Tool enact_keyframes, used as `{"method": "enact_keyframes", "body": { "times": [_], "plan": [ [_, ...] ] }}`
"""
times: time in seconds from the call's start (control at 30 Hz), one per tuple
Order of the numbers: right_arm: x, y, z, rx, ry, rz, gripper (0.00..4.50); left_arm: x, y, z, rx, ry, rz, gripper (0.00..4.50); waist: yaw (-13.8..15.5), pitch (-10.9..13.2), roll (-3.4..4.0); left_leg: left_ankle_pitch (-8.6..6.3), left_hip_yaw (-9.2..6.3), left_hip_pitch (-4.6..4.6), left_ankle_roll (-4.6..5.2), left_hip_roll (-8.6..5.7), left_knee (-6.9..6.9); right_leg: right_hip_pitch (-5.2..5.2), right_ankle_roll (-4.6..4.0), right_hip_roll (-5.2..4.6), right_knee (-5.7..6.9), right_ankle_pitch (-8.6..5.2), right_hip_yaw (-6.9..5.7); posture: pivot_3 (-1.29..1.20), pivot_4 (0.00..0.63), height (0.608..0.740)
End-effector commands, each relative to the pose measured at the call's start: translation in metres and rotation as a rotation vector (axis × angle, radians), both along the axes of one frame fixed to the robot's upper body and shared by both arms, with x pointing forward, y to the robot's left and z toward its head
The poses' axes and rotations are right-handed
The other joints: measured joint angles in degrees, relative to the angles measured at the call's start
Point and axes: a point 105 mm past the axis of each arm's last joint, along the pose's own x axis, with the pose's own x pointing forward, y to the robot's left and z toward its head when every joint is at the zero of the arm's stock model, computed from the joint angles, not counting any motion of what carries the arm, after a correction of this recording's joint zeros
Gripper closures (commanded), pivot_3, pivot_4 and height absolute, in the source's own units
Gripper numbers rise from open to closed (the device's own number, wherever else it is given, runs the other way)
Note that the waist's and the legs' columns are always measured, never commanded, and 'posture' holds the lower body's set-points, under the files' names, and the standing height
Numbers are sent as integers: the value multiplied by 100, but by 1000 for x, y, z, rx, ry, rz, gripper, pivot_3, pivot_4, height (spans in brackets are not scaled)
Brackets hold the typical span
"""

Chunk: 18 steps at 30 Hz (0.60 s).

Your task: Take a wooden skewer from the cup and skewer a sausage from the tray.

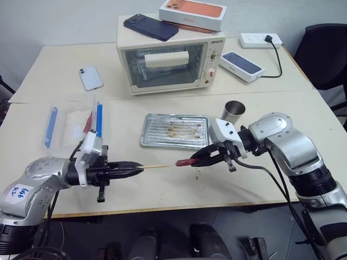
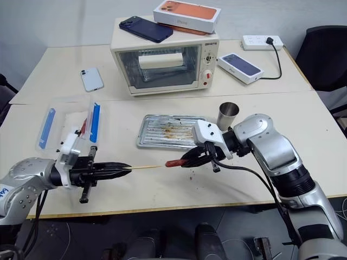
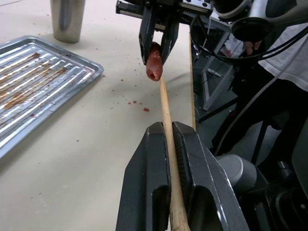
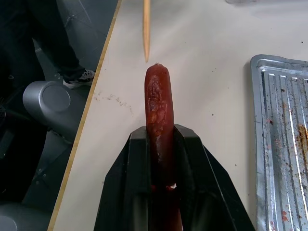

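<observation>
The main risk here is a miss or a glancing stab: the wooden skewer is thin and held only at its rear end, so its long free tip can wander, and in the right wrist view that tip sits just short of the blunt end of the sausage and a little off its centre line. If the point meets the rounded end off-axis it is likely to skid along the greasy skin rather than bite, or push the sausage back through the fingers. A hard push could also bow or snap the stick, or tear the already scuffed meat. The left gripper is clenched tight on the skewer, the stick pinched between its two black fingers and pointing toward three o'clock in the head view. The right gripper is closed just enough to grasp the sausage by its back half, front half sticking out toward nine o'clock, held above the table at about five o'clock from the tray. The cup stands at the tray's three o'clock side, just beside its far corner.
</observation>
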Motion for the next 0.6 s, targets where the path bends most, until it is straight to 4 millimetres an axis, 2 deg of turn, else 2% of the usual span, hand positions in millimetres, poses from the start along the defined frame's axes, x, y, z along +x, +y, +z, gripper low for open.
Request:
{"method": "enact_keyframes", "body": {
  "times": [0.03,0.3,0.6],
  "plan": [
    [0,-1,7,25,-26,8,4169,1,6,2,10,-21,21,4500,0,0,0,0,0,0,0,0,0,0,0,0,0,0,0,0,150,740],
    [-3,-1,11,53,-12,26,4186,2,4,-2,12,-20,26,4500,-2,0,0,0,0,0,0,0,0,0,0,0,1,0,0,0,150,740],
    [-9,1,13,71,12,49,4186,5,-9,0,-19,-43,-4,4500,1,0,0,0,0,0,0,0,2,0,0,0,2,0,-1,0,150,740]
  ]
}}
